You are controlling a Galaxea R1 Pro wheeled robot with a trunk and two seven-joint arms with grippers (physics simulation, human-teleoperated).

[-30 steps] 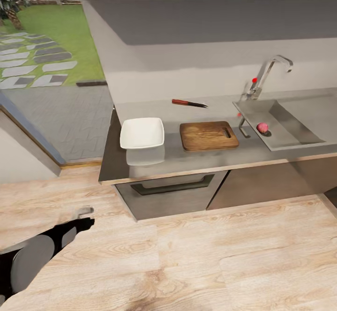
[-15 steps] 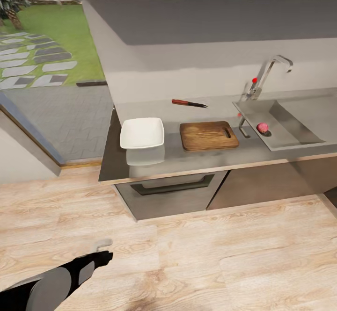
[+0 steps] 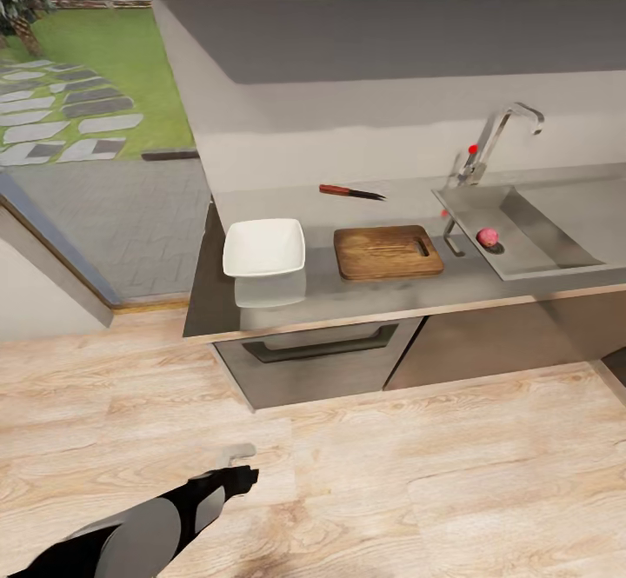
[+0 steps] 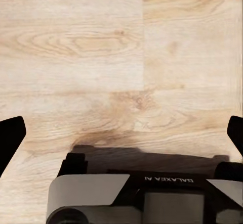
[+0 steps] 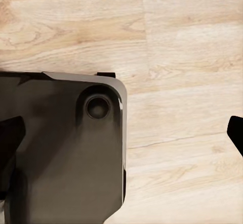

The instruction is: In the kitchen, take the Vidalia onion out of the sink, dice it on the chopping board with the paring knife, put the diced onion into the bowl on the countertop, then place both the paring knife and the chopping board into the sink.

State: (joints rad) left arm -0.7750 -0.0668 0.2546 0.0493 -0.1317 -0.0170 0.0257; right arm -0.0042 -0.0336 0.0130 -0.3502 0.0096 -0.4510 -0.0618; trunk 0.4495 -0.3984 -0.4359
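far beyond the wide-open left gripper (image 3: 246, 475) over the floor, vidalia onion (image 3: 488, 236) in sink (image 3: 556, 239)

Left arm (image 3: 130, 534): enters the head view at the lower left of the frame, black and grey, angled up and to the right. Left gripper (image 4: 121, 133): fingers (image 4: 10, 138) spread wide at opposite frame edges, holding nothing. Right gripper (image 5: 121, 133): fingers (image 5: 235, 133) likewise apart, apparently empty; one is partly obscured.
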